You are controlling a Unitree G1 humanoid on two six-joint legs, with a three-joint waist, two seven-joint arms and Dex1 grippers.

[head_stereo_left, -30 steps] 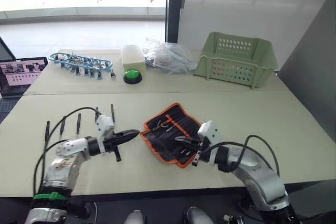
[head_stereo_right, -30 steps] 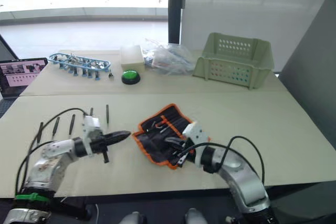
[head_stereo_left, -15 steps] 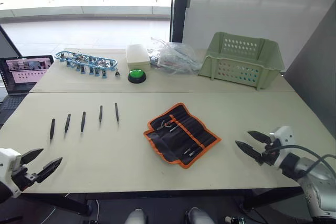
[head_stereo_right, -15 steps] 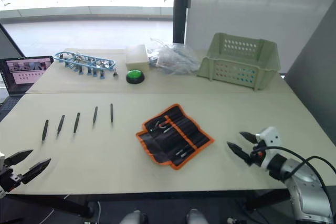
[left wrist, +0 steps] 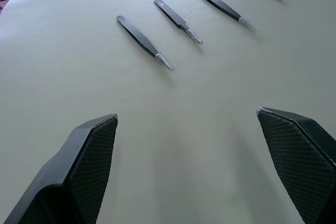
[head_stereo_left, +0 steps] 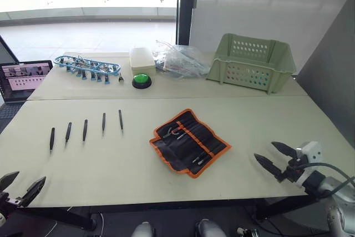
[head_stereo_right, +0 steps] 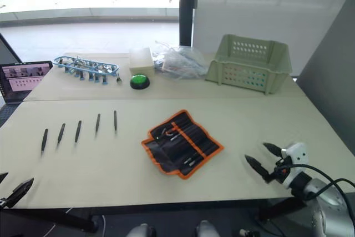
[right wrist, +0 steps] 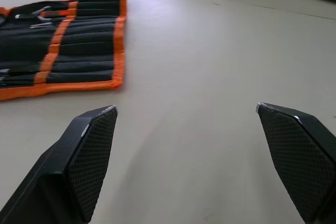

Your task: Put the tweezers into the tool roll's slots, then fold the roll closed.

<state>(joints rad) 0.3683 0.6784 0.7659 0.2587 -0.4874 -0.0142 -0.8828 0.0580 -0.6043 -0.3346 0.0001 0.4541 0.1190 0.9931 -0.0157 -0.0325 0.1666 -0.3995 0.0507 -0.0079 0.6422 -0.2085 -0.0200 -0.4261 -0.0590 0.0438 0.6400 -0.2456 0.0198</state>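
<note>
I read the table (head_stereo_left: 138, 165) as the largest item: pale, with a seam across it. Beyond the seam, far from both grippers, stand the pale green basket (head_stereo_left: 252, 62), a crumpled clear plastic bag (head_stereo_left: 180, 59), a cream box (head_stereo_left: 141, 58), a green button (head_stereo_left: 141, 80) and a blue rack of clips (head_stereo_left: 86, 66); a laptop (head_stereo_left: 23, 79) sits at the far left edge. Of these, only bits of the basket and the laptop appear in the wrist views.

The tool roll (head_stereo_left: 189, 141) lies open and flat, ahead and to the left of the right gripper (head_stereo_left: 276, 158), well apart from it. The right wrist view shows what the head views only hint at: orange edging, an orange band across the slots, and small metal tools in some pockets.

The five tweezers (head_stereo_left: 84, 129) lie in a row, parallel and apart from one another, ahead of the left gripper (head_stereo_left: 19, 186). The left wrist view shows their pale tips pointing toward that gripper.

Both grippers hang at the near table edge, fingers spread wide, holding nothing.
</note>
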